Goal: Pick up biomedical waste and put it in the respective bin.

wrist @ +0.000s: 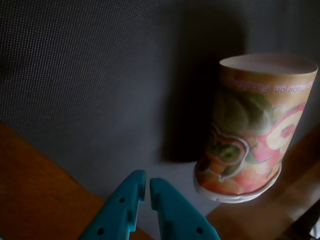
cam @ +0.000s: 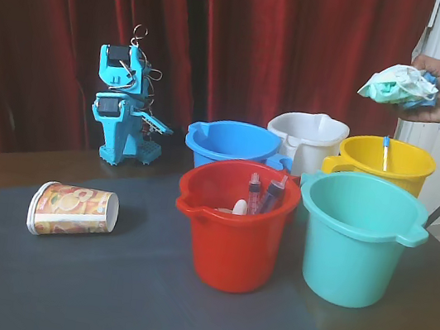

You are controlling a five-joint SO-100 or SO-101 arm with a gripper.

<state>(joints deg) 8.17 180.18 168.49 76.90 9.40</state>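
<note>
Pincer [wrist: 148, 186] pressed together, empty, as I see it. Cup [cam: 73, 211] on its side, long axis 9-to-3, mouth toward 9; bin [cam: 356, 241] at its 3.

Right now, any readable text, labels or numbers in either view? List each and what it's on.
"made on": on the paper cup, small pink print near its base in the wrist view, upside down; the neighbouring words are too blurred to read.
Paper cup wrap in the fixed view: too small to read.
Buckets, syringes, arm: no markings visible.
</note>
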